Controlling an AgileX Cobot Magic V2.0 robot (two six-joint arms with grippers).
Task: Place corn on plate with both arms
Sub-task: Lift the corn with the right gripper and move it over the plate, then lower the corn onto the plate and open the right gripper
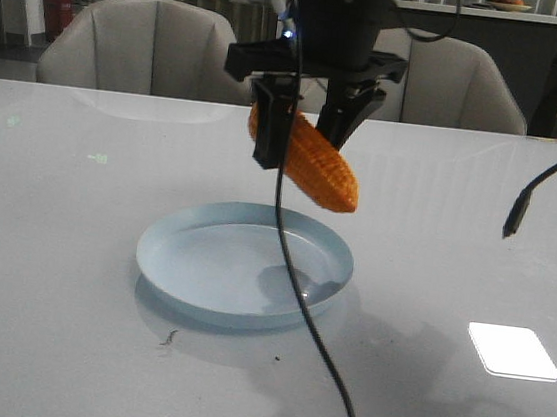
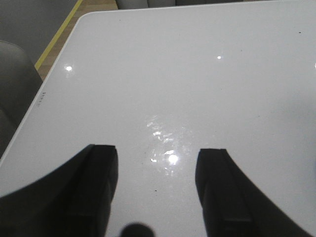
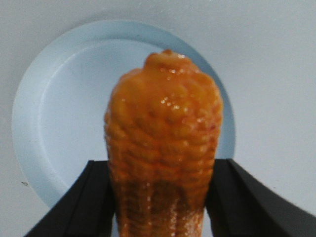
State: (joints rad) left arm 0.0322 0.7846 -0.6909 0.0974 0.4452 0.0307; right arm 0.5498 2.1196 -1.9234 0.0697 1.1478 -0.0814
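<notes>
The orange corn (image 1: 318, 173) hangs tilted in the air above the pale blue plate (image 1: 168, 246), tapered end down toward the right. My right gripper (image 1: 300, 151) is shut on its thick end, fingers on both sides. In the right wrist view the corn (image 3: 163, 113) sits between the right gripper's (image 3: 159, 162) dark fingers, with the plate (image 3: 64, 108) directly below. My left gripper (image 2: 158, 150) is open and empty over bare white table, away from the plate. It does not show in the front view.
A black cable (image 1: 297, 311) drops from the right arm across the plate's front. Another cable end (image 1: 520, 211) hangs at the right. Two beige chairs (image 1: 151, 43) stand behind the table. The left wrist view shows the table's rounded corner and edge (image 2: 49, 84).
</notes>
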